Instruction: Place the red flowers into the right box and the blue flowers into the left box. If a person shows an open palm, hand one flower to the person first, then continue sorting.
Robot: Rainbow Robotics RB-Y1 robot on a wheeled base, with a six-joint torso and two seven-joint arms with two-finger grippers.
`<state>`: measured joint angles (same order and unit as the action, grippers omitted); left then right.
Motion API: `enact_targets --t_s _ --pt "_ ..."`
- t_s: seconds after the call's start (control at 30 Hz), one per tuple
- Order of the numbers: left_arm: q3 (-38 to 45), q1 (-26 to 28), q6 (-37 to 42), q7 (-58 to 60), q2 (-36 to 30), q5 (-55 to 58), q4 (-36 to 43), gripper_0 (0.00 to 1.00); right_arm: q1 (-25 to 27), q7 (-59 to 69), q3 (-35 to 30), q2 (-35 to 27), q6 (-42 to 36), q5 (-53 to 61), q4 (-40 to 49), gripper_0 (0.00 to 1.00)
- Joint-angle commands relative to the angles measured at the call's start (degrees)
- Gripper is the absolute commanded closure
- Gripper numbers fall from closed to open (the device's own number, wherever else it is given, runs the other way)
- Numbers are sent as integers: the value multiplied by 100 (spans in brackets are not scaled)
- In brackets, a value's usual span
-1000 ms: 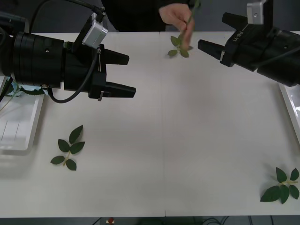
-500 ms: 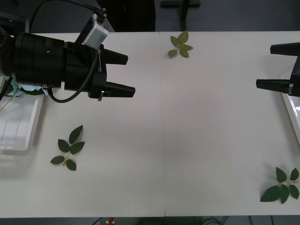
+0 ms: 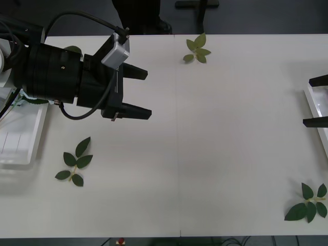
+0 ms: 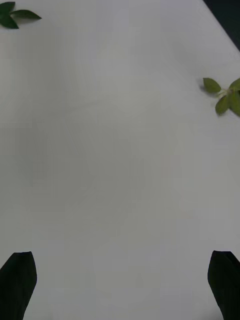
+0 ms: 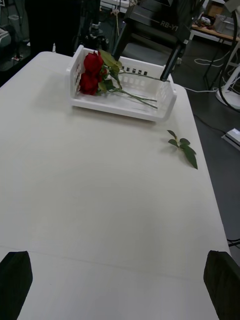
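Faintly, "RB-Y1" reads behind the right box (image 5: 165,100) holding red flowers (image 5: 92,72); both hands, left (image 3: 138,93) and right (image 3: 319,101), spread empty.

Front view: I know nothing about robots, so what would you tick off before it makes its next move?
1. Left gripper free to pick: fingers apart, nothing between them, above the table's left half. Ok.
2. Right gripper free: fingers apart and empty, at the table's right edge. Ok.
3. Red flowers sorted: they lie inside the right box, stems along its floor. Ok.
4. Things lying on the open table: loose leaf sprigs, not flowers to sort. Ok.
5. Blue flowers in the left box: the left arm covers its far end, where some green leaves stick out. Cannot tell.
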<state>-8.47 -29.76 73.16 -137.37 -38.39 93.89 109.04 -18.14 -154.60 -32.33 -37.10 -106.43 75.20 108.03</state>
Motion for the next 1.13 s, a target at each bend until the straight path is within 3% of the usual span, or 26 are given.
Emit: enact_targets --t_s 0.03,0.53,1.13 --pt "135 -215 23 -27 -45 24 74 0 -49 -40 -89 -183 8 38 -133 0" --pt "143 -171 23 -27 -54 16 56 0 -49 -40 262 -245 500 732 -441 0" --pt "143 -171 23 -27 -54 16 56 0 -49 -40 376 -245 492 917 -441 0"
